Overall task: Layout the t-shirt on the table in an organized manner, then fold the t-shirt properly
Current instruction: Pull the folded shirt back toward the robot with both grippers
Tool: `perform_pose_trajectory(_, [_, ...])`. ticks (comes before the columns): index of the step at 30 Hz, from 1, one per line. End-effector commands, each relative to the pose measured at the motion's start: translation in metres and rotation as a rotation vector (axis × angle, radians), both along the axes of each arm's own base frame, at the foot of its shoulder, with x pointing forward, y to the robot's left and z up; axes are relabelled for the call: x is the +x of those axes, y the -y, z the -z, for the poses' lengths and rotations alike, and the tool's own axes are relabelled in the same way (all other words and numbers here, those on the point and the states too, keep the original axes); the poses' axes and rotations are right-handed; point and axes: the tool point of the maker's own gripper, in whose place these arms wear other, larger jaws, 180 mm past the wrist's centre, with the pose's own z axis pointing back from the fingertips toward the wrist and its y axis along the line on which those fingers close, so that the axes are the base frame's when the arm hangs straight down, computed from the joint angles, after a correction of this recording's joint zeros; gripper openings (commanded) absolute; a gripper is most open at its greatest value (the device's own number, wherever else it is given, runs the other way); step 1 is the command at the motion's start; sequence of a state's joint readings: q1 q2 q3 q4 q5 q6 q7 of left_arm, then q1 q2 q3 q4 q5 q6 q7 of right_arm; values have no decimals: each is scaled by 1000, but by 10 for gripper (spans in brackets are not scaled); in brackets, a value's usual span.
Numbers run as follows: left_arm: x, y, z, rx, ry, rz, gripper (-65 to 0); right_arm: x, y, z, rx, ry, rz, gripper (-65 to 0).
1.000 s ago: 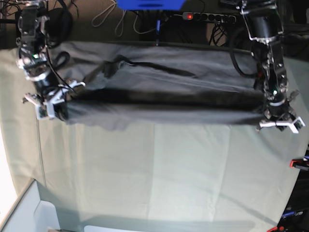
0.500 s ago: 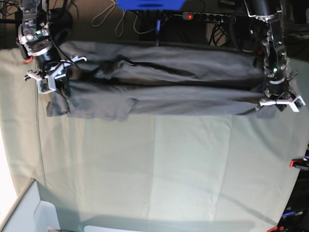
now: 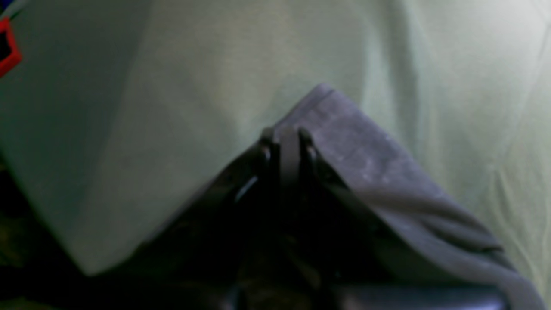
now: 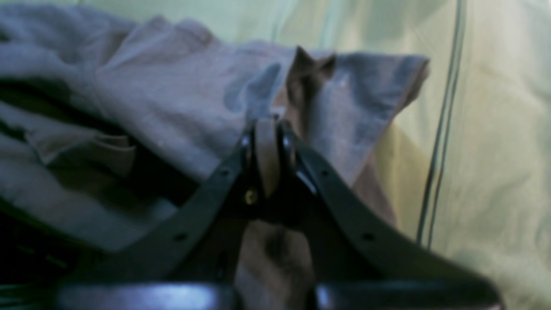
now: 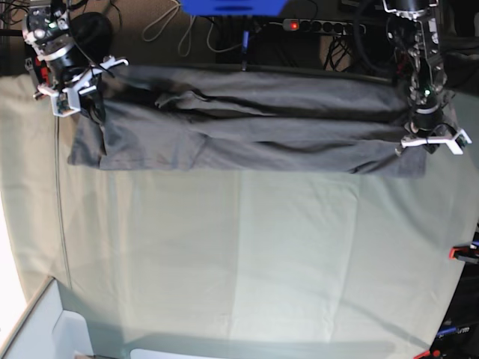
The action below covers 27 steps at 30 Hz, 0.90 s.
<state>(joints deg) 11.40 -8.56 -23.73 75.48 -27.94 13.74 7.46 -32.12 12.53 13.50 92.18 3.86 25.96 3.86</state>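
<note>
The dark grey t-shirt [image 5: 247, 127] stretches in a long creased band across the far part of the table [image 5: 239, 254]. My left gripper [image 5: 432, 143], at the right of the base view, is shut on the shirt's right end. The left wrist view shows its fingertips [image 3: 289, 142] pinching a corner of the t-shirt [image 3: 366, 163] just above the pale cloth [image 3: 172, 86]. My right gripper [image 5: 75, 93], at the left of the base view, is shut on the other end. There its fingertips [image 4: 267, 129] clamp a bunched fold of the t-shirt [image 4: 172, 94].
A power strip [image 5: 322, 26], cables and a blue object [image 5: 232, 6] lie beyond the far edge. Red clamps [image 5: 462, 252] sit at the right edge, one seen as a red clamp [image 3: 6, 51] up close. A white box [image 5: 45, 329] stands front left. A thin cable [image 4: 443, 129] crosses the cloth.
Both grippers have drawn back toward the far edge with the shirt held taut. The shirt has come down from a raised roll and now lies flatter on the table.
</note>
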Motion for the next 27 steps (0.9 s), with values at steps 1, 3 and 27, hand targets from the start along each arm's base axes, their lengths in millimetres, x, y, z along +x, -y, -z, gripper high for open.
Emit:
perform_pose_trajectory(1, [7,-6,-14,36,38,2,-650,4,1,-12,8,48,-13,-650])
perform_pose_trajectory(3, [7,-5,-13,33,37,2,-650,-2,1,-9,8,33,-13,-650])
perform_pose_trajectory(27, [-10,5,4,-48,-59,16,-347,-12,27,21,11,-38,98,-574])
